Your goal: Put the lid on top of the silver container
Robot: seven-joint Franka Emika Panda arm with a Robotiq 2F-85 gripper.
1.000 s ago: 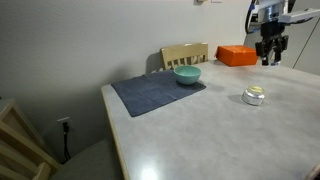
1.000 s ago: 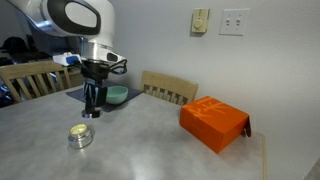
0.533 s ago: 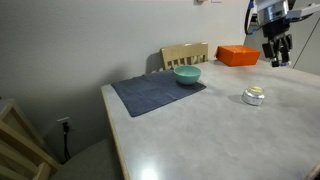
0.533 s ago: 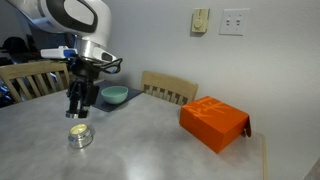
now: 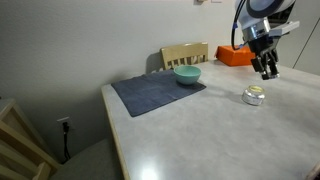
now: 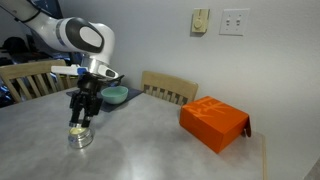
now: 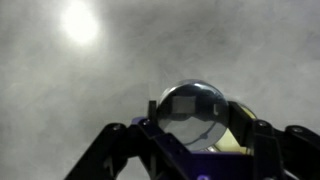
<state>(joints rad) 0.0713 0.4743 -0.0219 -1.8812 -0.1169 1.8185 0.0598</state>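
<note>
My gripper hangs just above the silver container, which sits on the grey table with the lid not yet resting on top of it. In the wrist view the shiny round lid fills the space between my two dark fingers, which stand apart on either side of it; I cannot tell whether they touch its rim. In an exterior view my gripper is a little above and behind the container, fingers pointing down. A teal bowl sits on the far edge of a dark grey mat, well apart from the container, and a wooden chair stands behind it against the wall. An orange box lies on the table near the far corner, well away from my gripper. In an exterior view the bowl shows just behind my arm.
</note>
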